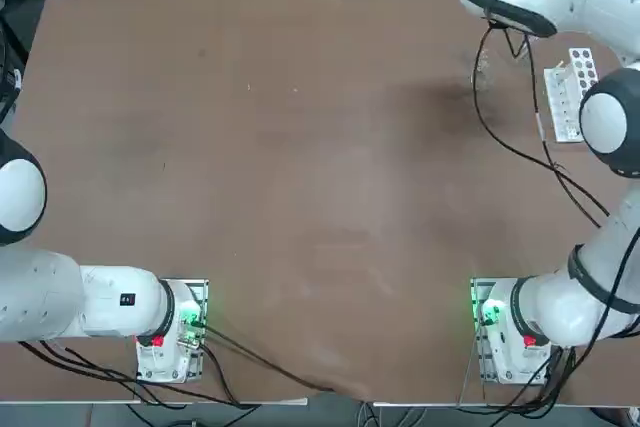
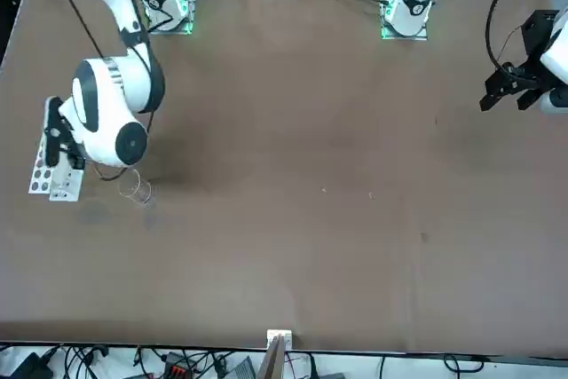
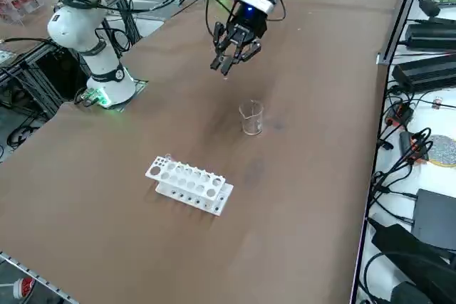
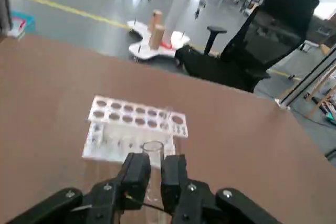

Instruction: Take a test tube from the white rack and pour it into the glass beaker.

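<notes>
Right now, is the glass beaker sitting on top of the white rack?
No. In the right side view the glass beaker stands upright on the brown table, apart from the white rack, with bare tabletop between them.

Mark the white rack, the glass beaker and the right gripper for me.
white rack (image 3: 189, 186): right side view, on its top plate.
glass beaker (image 3: 251, 118): right side view, on its clear wall.
right gripper (image 3: 226, 67): right side view, between its shut fingertips.

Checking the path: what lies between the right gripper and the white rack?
The glass beaker, seen from the right wrist, between right gripper and white rack.
</notes>
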Controlling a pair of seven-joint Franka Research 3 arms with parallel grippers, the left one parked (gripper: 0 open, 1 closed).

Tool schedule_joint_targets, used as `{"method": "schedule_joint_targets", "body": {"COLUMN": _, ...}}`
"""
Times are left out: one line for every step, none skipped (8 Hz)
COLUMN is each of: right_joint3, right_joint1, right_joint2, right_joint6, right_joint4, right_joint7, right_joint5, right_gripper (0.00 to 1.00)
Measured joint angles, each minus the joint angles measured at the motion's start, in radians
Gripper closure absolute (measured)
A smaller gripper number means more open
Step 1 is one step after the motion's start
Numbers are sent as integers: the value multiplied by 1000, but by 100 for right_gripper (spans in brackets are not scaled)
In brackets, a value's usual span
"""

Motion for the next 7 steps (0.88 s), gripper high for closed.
{"method": "schedule_joint_targets", "body": {"right_joint3": 0, "right_joint1": 10, "right_joint2": 43, "right_joint6": 9, "right_joint4": 49, "right_joint7": -24, "right_joint5": 37, "right_gripper": 81}}
{"method": "schedule_joint_targets", "body": {"right_joint3": 0, "right_joint1": 12, "right_joint2": 86, "right_joint6": 30, "right_joint4": 89, "right_joint7": -45, "right_joint5": 77, "right_gripper": 81}}
{"method": "schedule_joint_targets", "body": {"right_joint3": -2, "right_joint1": 11, "right_joint2": 119, "right_joint6": 67, "right_joint4": 113, "right_joint7": -68, "right_joint5": 122, "right_gripper": 81}}
{"method": "schedule_joint_targets", "body": {"right_joint3": -5, "right_joint1": 9, "right_joint2": 136, "right_joint6": 97, "right_joint4": 127, "right_joint7": -101, "right_joint5": 165, "right_gripper": 81}}
{"method": "schedule_joint_targets", "body": {"right_joint3": -8, "right_joint1": 7, "right_joint2": 138, "right_joint6": 126, "right_joint4": 137, "right_joint7": -127, "right_joint5": 225, "right_gripper": 81}}
{"method": "schedule_joint_targets", "body": {"right_joint3": -12, "right_joint1": 2, "right_joint2": 138, "right_joint6": 159, "right_joint4": 147, "right_joint7": -140, "right_joint5": 295, "right_gripper": 81}}
{"method": "schedule_joint_targets", "body": {"right_joint3": -12, "right_joint1": -7, "right_joint2": 138, "right_joint6": 192, "right_joint4": 153, "right_joint7": -148, "right_joint5": 352, "right_gripper": 81}}
